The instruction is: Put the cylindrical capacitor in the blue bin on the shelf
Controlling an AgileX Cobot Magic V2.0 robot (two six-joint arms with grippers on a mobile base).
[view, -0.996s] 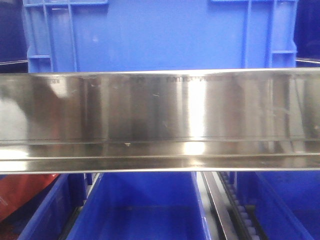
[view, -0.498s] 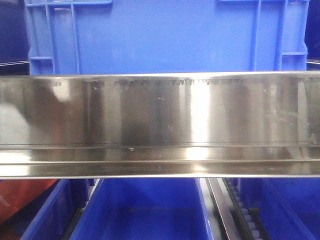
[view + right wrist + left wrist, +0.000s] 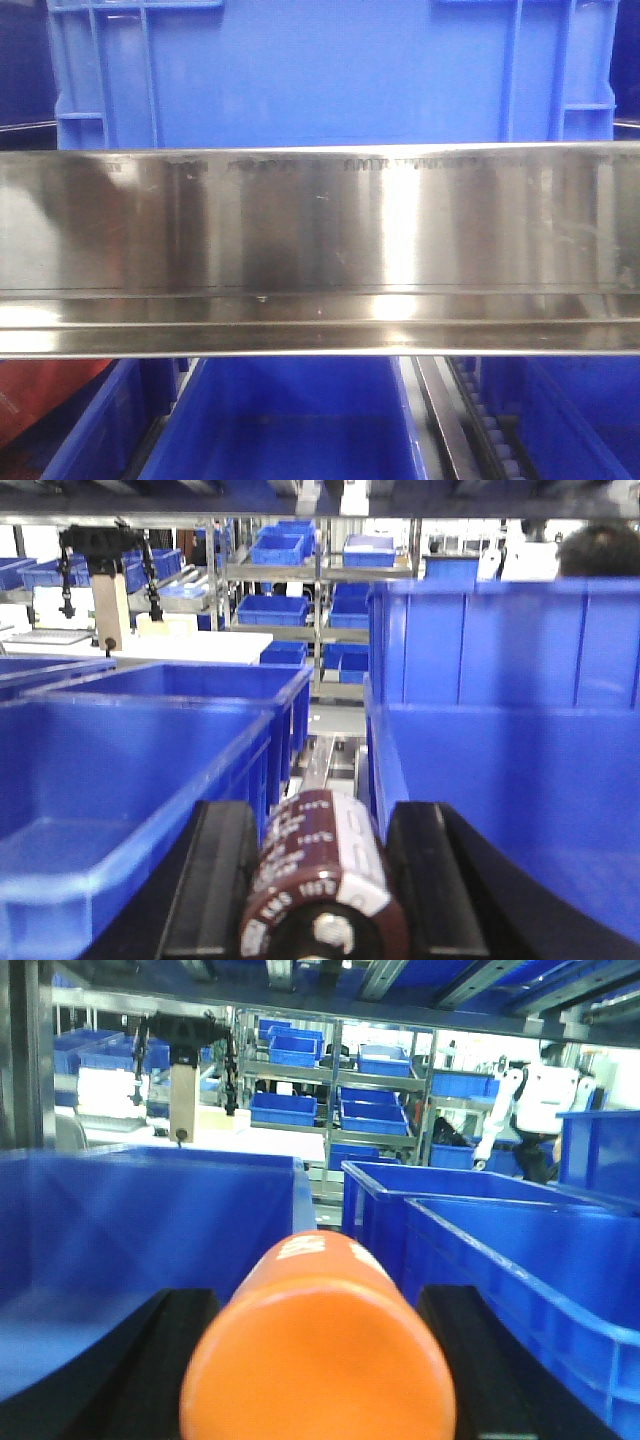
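Brown cylindrical capacitor (image 3: pixel 322 875), pinched by right pincer (image 3: pixel 322 865), points lengthwise away; left pincer (image 3: pixel 318 1360) pinches orange cylinder (image 3: pixel 315 1330).

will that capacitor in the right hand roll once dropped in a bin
Probably: the cylindrical capacitor is round-sided and held lengthwise between the fingers, so it may roll on a flat bin floor. Its glossy sleeve looks slippery, and it seems rigid.
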